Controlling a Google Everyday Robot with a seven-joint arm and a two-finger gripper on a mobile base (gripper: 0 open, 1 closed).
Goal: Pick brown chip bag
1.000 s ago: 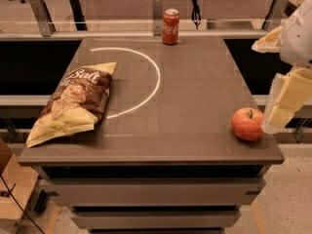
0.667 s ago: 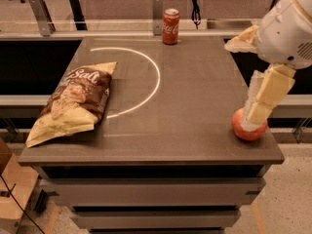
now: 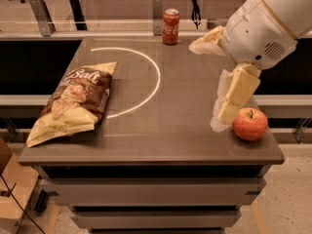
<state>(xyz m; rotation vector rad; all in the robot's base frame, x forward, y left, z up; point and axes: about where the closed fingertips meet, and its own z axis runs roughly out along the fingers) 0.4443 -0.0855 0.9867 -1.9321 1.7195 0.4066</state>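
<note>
The brown chip bag (image 3: 73, 101) lies flat on the left side of the dark table (image 3: 161, 145), with white "Salt" script on its dark front and pale yellow ends. My gripper (image 3: 223, 117) hangs from the white arm (image 3: 261, 26) over the right side of the table. It points down just left of a red apple (image 3: 250, 124) and is far from the bag. It holds nothing that I can see.
A red cola can (image 3: 171, 26) stands at the back edge of the table. A white arc (image 3: 146, 77) is painted on the tabletop between the bag and the arm. A metal rail runs behind the table.
The arm has swung left from the right edge over the table. The gripper now sits just left of the apple. The bag, the apple and the can have not moved.
</note>
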